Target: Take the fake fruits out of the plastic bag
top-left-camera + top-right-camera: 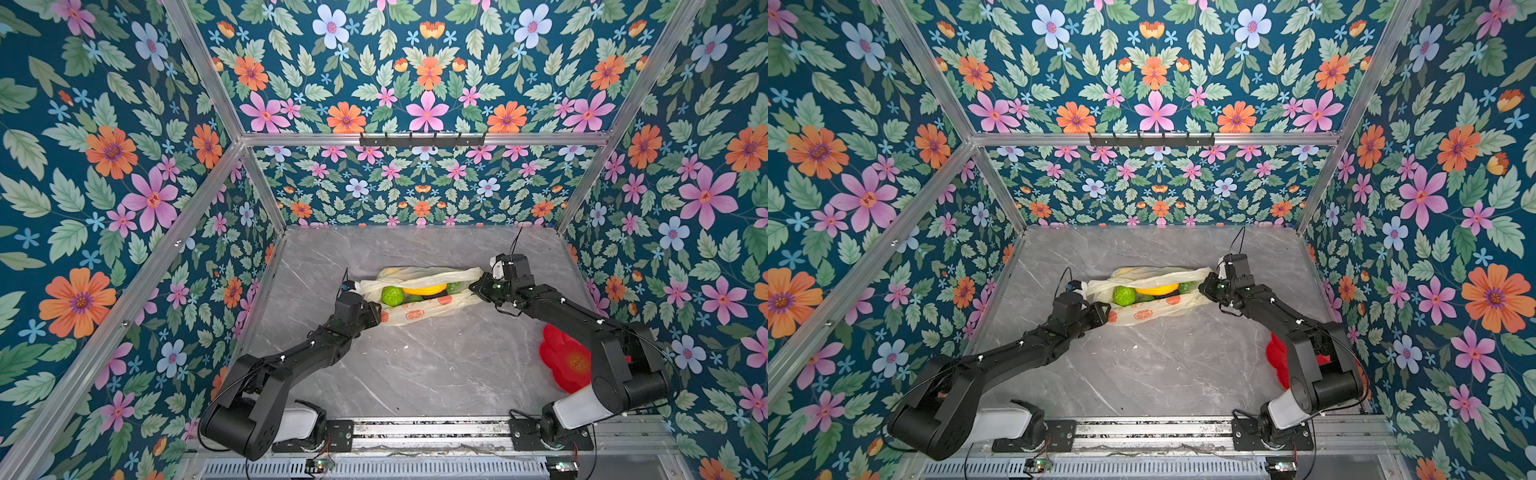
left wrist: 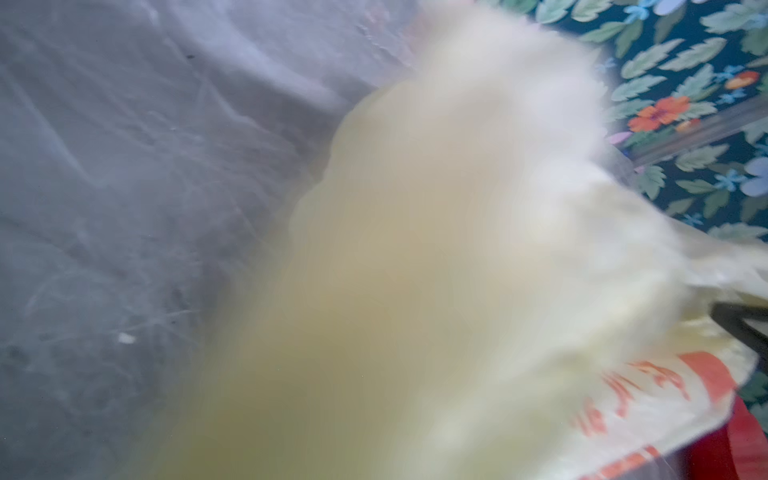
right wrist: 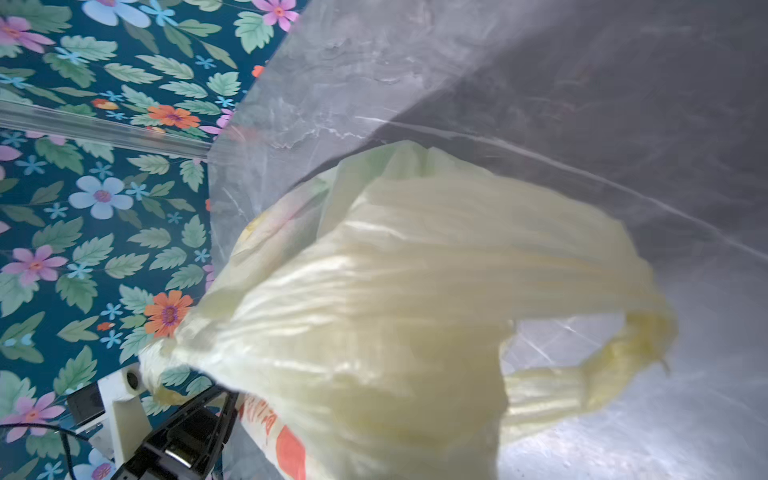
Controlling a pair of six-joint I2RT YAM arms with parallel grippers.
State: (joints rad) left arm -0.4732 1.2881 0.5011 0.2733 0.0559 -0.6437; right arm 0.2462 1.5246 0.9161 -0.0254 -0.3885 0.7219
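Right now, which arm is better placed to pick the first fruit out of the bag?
Left, probably. The right gripper is shut on one end of the plastic bag, holding it stretched, while the left gripper sits at the other end, nearest the lime-green bumpy fruit in the open mouth.

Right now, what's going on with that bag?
The right tool is shut on the right end of the plastic bag, which lies open on the table. The left tool sits at its left edge; whether it grips is unclear. The fake fruits, a lime-green one and a yellow one showing, are inside.
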